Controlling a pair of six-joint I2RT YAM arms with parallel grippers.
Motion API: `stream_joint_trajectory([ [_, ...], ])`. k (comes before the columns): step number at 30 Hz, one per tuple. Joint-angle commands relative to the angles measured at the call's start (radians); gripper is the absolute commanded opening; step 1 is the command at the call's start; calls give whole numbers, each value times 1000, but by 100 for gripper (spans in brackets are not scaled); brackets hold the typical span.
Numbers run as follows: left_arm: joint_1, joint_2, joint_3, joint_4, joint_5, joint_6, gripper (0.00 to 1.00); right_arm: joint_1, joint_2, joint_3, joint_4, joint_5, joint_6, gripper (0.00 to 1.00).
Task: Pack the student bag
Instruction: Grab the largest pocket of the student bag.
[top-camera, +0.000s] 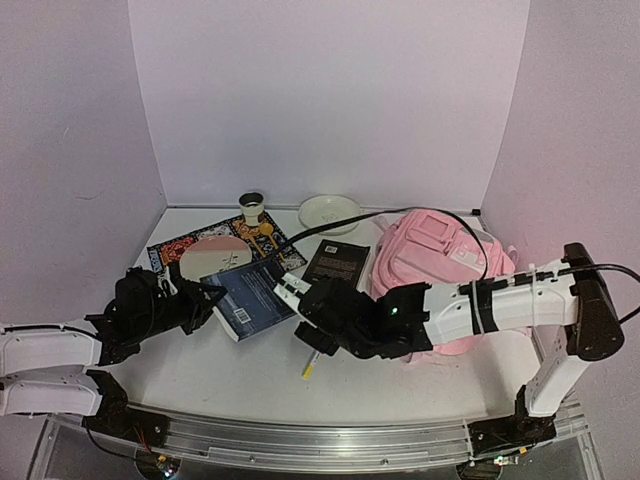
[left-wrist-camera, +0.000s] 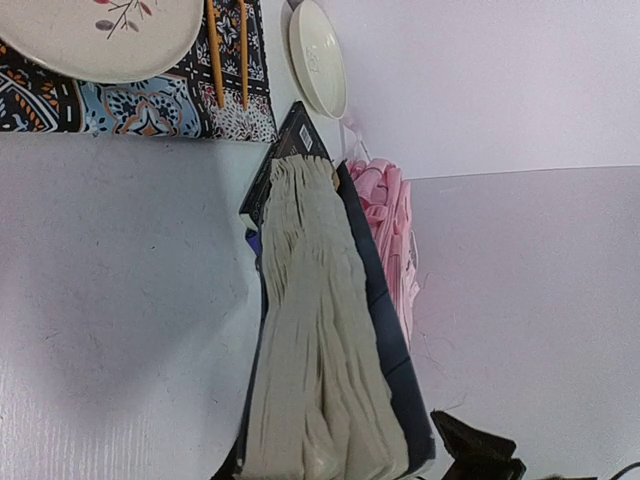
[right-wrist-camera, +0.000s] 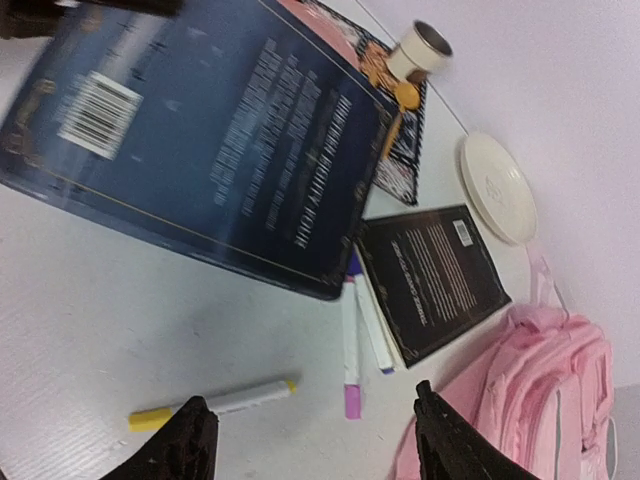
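Top external view had the student bag (top-camera: 435, 255) lying front-up on the table, with the right arm reaching across its near side. Its main opening wasn't visible, so couldn't tell if it was unzipped. Step in hand, judged: getting the blue book (top-camera: 250, 290) over to the bag. Left gripper (top-camera: 200, 298) met the book's edge farthest from the bag and looked clamped on it. Book was raised and tilted off the table; a dark gripper finger showed at the bottom right of the left wrist frame. Right gripper (right-wrist-camera: 310, 395) was spread wide with nothing in it, hovering between blue book and bag. Next move probably called for a handover or a carry toward the bag, plus an open bag mouth.

- Blue book: glossy cover, barcode, thick cream page block fanning a bit.
- Black book (top-camera: 338, 262): flat, matte, just beside the bag.
- Yellow marker (right-wrist-camera: 210, 403) and purple-capped marker (right-wrist-camera: 350, 370): slim plastic cylinders, left of the bag.
- Bag: soft pink fabric, padded, lumpy.
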Motion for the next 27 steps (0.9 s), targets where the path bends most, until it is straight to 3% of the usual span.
stream_joint_trajectory([
  [1, 13, -45, 53, 135, 23, 50, 0, -81, -85, 4, -281, 60, 174, 68],
  [13, 22, 8, 116, 173, 72, 77, 0, -271, -175, -113, -557, 39, 390, 70],
  [27, 22, 70, 138, 255, 149, 39, 0, -373, -82, -143, -592, 8, 423, 67],
])
